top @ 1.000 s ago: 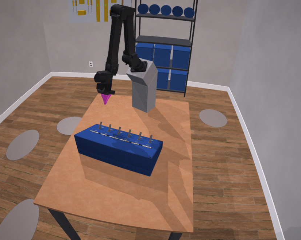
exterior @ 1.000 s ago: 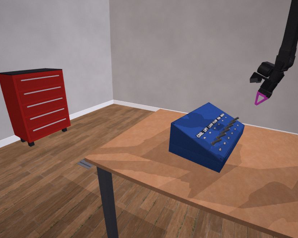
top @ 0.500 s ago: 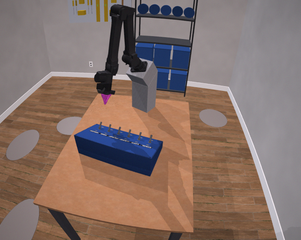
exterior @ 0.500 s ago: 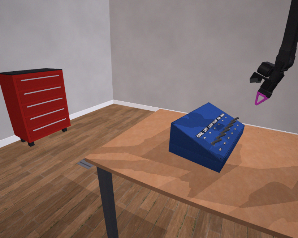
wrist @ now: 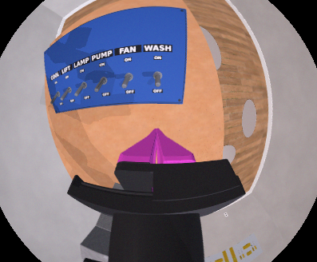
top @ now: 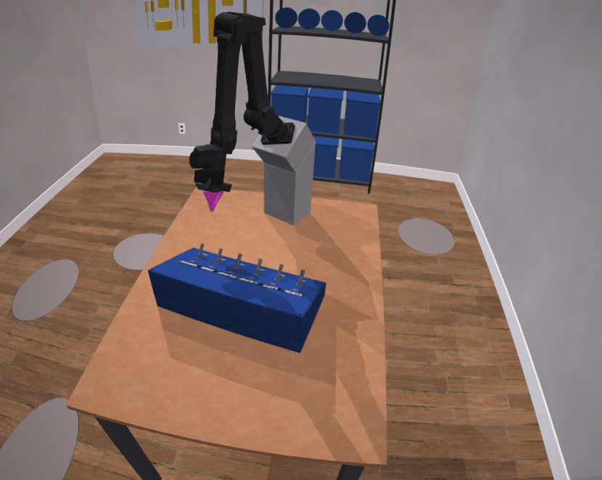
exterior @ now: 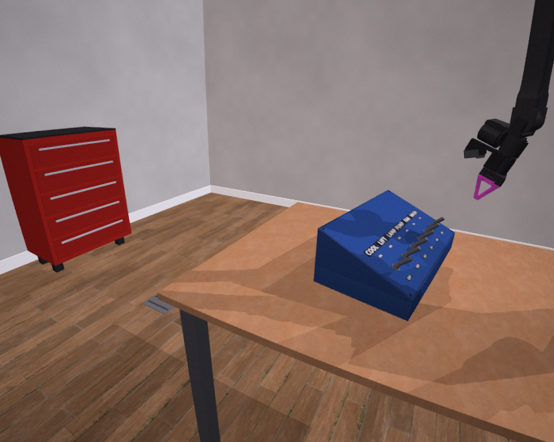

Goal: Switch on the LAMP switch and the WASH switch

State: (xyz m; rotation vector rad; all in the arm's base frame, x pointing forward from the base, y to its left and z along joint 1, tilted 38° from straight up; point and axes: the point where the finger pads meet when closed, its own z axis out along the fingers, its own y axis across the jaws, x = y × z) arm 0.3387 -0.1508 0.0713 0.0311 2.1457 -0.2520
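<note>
A blue console sits in the middle of the table, with a sloped face and six toggle levers in a row. It also shows in the exterior view and the wrist view. Labels read COOL, LIFT, LAMP, PUMP, FAN, WASH. The LAMP lever and the WASH lever both lean toward their OFF marks, like the others. My gripper, with magenta fingers shut and empty, hangs in the air behind the console near the WASH end, well apart from it.
The arm's grey pedestal stands on the table's far side. A black shelf with blue bins is behind it. A red drawer cabinet stands by the far wall. The table edge runs along the front.
</note>
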